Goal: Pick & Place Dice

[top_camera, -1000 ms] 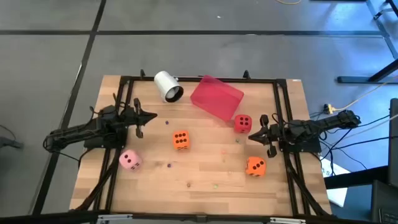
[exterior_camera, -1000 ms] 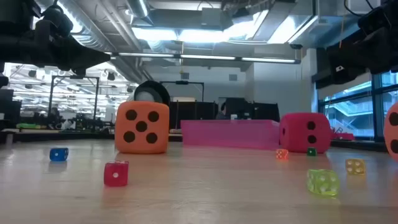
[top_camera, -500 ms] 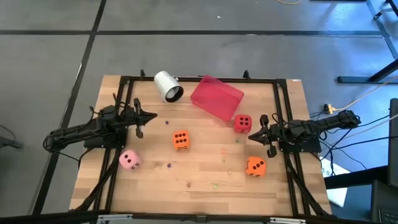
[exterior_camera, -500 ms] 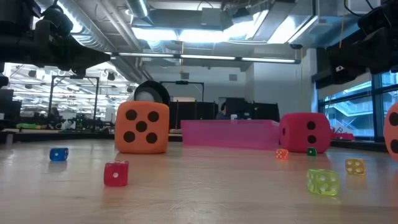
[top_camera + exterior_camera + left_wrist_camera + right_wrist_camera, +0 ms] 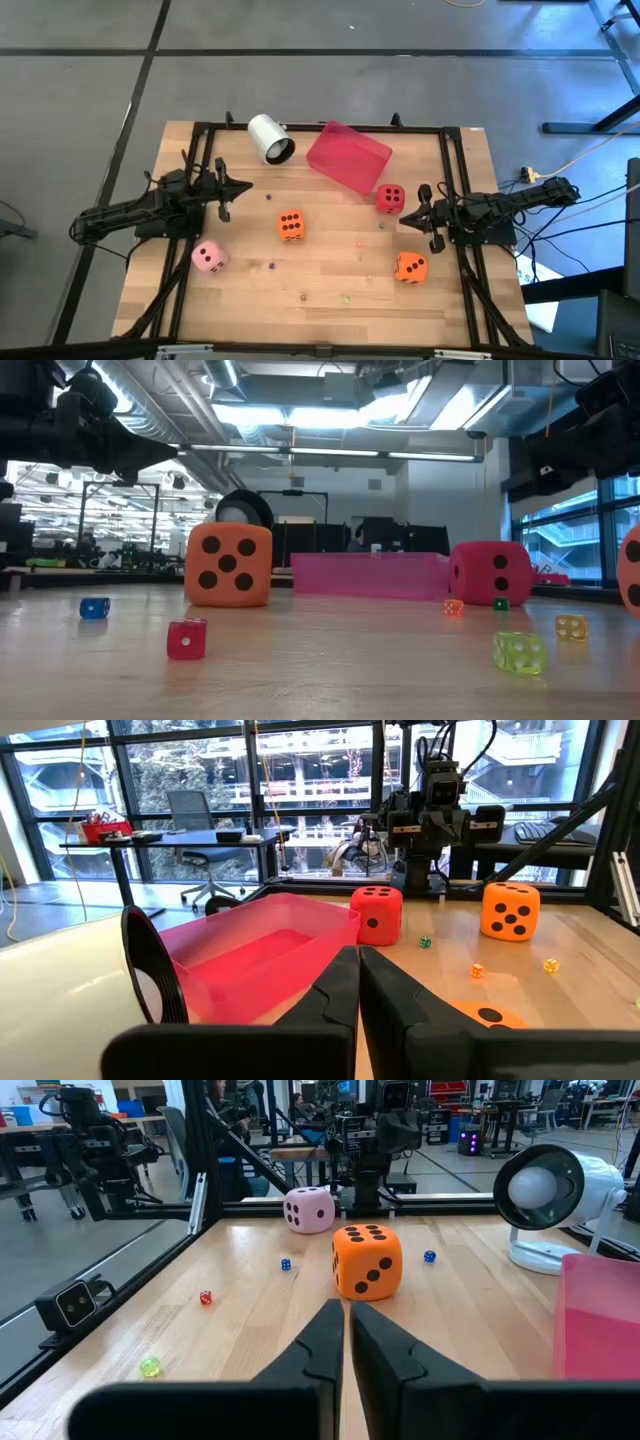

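Dice (image 5: 291, 225) lie loose on the table, apart from both arms' clenched, empty fingers (image 5: 236, 187).

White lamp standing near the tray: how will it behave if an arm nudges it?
The white lamp stands on a round base, so a nudge would probably slide or tip it. Its head holds a bulb. It would probably not roll toward the red-pink rectangular tray.

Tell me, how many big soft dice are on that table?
4: a pink die by the left arm, an orange die mid-table, a red die touching the tray, another orange die near the right arm.
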Robot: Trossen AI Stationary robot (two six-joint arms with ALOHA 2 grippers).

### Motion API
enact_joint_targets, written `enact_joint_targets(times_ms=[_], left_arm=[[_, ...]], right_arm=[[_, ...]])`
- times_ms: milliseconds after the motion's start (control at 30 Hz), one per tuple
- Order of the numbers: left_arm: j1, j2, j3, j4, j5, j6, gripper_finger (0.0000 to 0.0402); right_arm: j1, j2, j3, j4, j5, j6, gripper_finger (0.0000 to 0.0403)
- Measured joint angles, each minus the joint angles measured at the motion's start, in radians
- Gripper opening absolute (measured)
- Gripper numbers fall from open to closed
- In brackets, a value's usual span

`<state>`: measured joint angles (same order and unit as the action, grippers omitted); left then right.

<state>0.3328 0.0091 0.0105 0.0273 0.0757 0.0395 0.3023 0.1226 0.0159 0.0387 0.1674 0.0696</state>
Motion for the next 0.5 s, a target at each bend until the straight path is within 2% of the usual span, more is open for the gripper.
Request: enact_joint_targets(times_ms=[500], left_arm=[[0.000, 0.000, 0.000, 0.000, 0.000, 0.000, 0.0006]], right_arm=[[0.000, 0.000, 0.000, 0.000, 0.000, 0.000, 0.0025]])
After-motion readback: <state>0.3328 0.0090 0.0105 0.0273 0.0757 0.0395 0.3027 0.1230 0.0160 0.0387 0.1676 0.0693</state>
